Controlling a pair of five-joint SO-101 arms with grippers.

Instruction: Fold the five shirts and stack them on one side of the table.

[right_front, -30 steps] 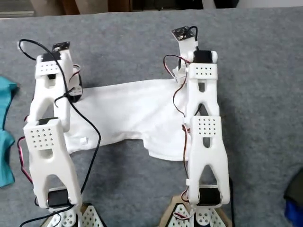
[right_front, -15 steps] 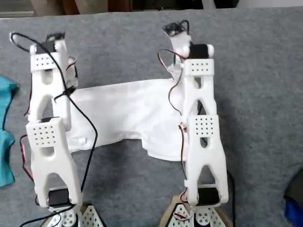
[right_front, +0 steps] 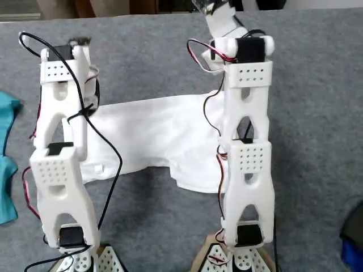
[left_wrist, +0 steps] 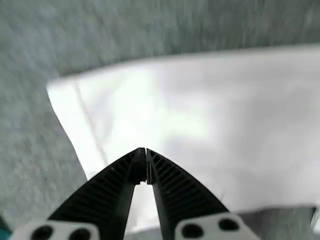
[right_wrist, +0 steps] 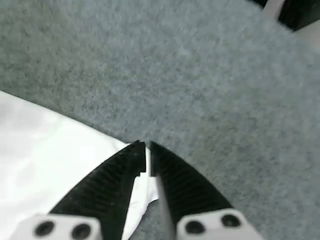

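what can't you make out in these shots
High view: the arms cover both ends of the white shirt, hiding its outline.
High view: the teal cloth and a dark object are cut off by the frame edges.
Wrist views: the left tool and right tool are shut at the shirt; their jaws hide part of the cloth below.

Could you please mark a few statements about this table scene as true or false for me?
1. A white shirt lies spread on the grey table. True.
2. The left claw is wide open. False: its tips meet, above the shirt.
3. A teal cloth lies at the table edge on the left arm's side. True.
4. The right claw is over the middle of the shirt. False: it is at the shirt's edge, with bare table beyond.
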